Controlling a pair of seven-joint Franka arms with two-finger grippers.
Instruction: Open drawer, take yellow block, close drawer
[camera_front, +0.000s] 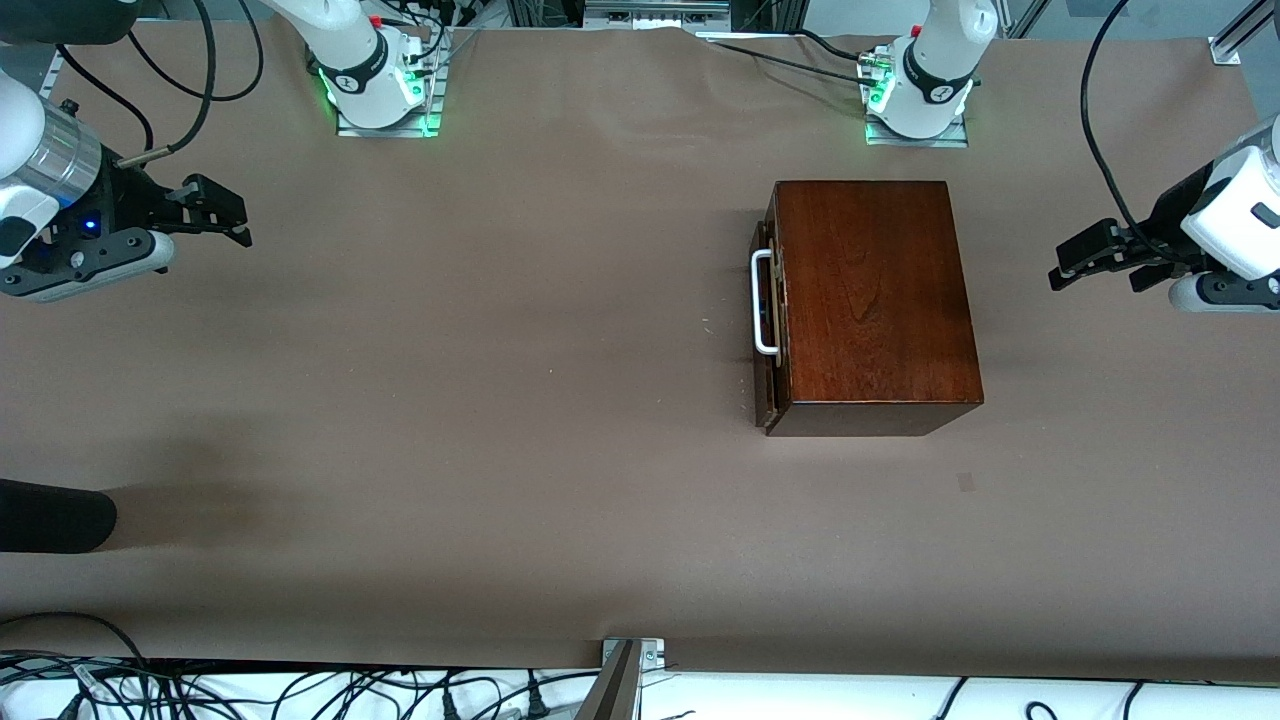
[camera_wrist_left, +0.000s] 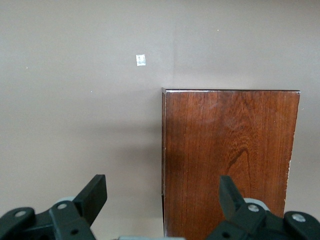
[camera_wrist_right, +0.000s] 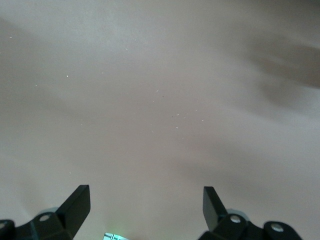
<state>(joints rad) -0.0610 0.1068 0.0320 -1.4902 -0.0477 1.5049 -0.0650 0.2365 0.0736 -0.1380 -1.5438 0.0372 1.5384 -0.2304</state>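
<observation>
The dark reddish-brown wooden box (camera_front: 870, 300) stands on the table toward the left arm's end. Its drawer (camera_front: 767, 310) is shut or barely ajar, with the white bar handle (camera_front: 762, 303) facing the right arm's end. The box top also shows in the left wrist view (camera_wrist_left: 230, 160). The yellow block is hidden. My left gripper (camera_front: 1070, 262) is open and empty, up in the air at the left arm's end of the table, apart from the box. My right gripper (camera_front: 225, 212) is open and empty over bare table at the right arm's end.
Brown paper covers the table (camera_front: 500, 400). A dark rounded object (camera_front: 50, 515) reaches in at the right arm's end, nearer the front camera. A small pale tag (camera_wrist_left: 141, 60) lies on the table near the box. Cables lie along the front edge.
</observation>
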